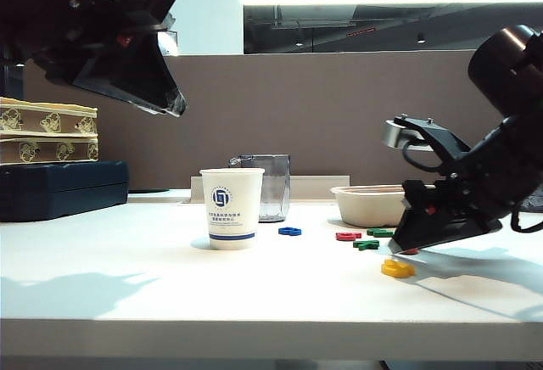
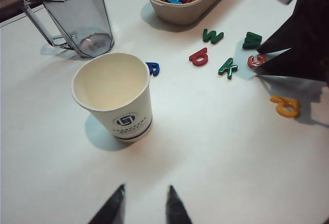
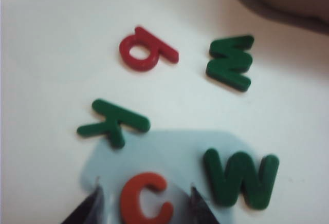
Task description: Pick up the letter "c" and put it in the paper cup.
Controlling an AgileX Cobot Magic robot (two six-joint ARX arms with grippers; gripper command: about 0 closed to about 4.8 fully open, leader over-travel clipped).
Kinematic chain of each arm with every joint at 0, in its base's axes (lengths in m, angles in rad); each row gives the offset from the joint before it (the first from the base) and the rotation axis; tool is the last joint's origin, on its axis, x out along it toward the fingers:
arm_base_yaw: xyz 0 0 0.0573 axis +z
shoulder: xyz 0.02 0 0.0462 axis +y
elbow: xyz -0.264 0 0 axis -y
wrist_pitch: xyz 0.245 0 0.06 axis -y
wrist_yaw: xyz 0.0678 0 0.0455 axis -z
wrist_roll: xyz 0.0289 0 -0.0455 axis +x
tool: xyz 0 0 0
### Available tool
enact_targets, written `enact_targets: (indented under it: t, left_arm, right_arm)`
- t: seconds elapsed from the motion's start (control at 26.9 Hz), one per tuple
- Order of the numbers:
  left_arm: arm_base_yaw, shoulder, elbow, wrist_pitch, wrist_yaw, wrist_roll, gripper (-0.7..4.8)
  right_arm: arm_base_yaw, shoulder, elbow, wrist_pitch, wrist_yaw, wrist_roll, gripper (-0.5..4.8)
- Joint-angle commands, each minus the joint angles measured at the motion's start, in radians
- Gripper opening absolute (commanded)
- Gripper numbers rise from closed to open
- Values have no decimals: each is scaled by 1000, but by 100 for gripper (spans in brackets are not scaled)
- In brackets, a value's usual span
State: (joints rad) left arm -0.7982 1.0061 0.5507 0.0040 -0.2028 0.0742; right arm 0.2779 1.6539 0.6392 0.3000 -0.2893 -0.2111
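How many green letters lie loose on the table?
3: a green k, one green w nearer the tray, another green w beside the letter "c". The right arm may hide more.

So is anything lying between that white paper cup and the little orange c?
Yes. In the left wrist view, a blue letter, a red letter and a green k lie between the paper cup and the c.

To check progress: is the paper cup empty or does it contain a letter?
Empty. The left wrist view looks into the upright paper cup and shows only bare inside; the letter "c" lies on the table.
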Motion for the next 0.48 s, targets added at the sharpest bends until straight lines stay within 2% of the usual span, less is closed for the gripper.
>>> enact_targets:
  t: [0.04, 0.19, 0.37, 0.48]
  left_arm:
    - [-1, -2, 1, 11, -3, -3, 98]
    - [-1, -2, 1, 11, -3, -3, 98]
    - [-1, -2, 1, 11, -3, -3, 97]
    - [-1, -2, 1, 11, -3, -3, 98]
  right_arm:
    - [2, 30, 1, -11, -1, 2, 211]
    - [2, 31, 1, -9, 0, 2, 208]
    - [2, 31, 1, -11, 0, 2, 150]
    - [2, 31, 1, -10, 0, 2, 146]
